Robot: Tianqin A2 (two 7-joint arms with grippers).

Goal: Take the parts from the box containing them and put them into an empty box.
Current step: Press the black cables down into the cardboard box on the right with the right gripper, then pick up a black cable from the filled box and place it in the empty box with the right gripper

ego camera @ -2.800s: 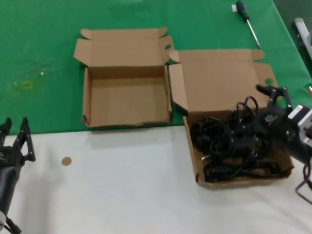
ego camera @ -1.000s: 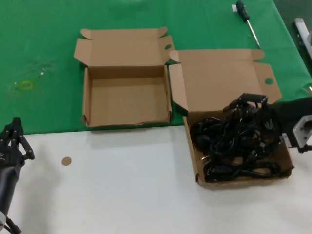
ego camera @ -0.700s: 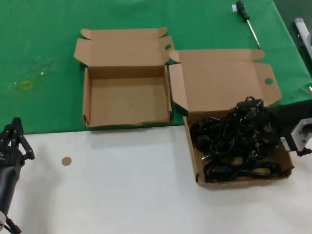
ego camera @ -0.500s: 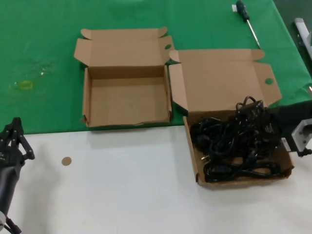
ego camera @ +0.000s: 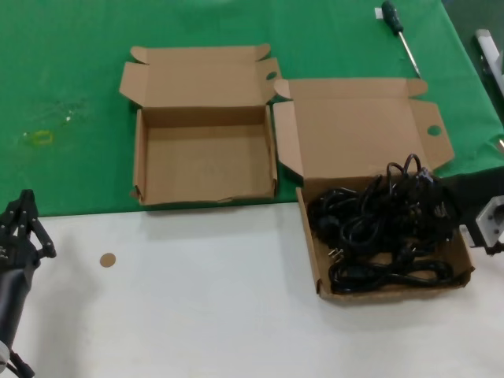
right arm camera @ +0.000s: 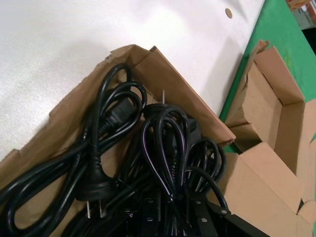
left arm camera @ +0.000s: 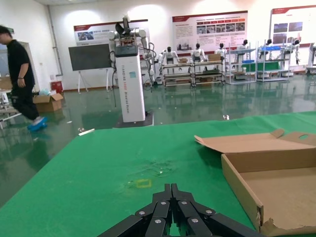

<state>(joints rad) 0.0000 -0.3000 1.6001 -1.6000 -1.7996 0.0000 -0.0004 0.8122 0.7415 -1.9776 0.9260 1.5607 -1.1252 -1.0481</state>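
The power cords (ego camera: 378, 232) lie as a black tangle in the tall-lidded cardboard box (ego camera: 313, 260) at the right, on the white table. My right gripper (ego camera: 438, 201) reaches in from the right edge and is buried in the pile. In the right wrist view its fingers (right arm camera: 148, 213) are still closing, down among the cords. The empty short-lidded box (ego camera: 205, 169) sits to the left on the green cloth; it also shows in the left wrist view (left arm camera: 276, 185). My left gripper (ego camera: 22, 224) is parked at the left edge, shut and empty (left arm camera: 172, 187).
A screwdriver (ego camera: 398, 30) lies on the green cloth (ego camera: 71, 71) at the back right. A small brown disc (ego camera: 107, 260) lies on the white table (ego camera: 197, 315) near my left gripper. The two boxes stand side by side, their flaps nearly touching.
My right gripper went from open above the box into the cords down in the box, closing. The left arm barely moved.
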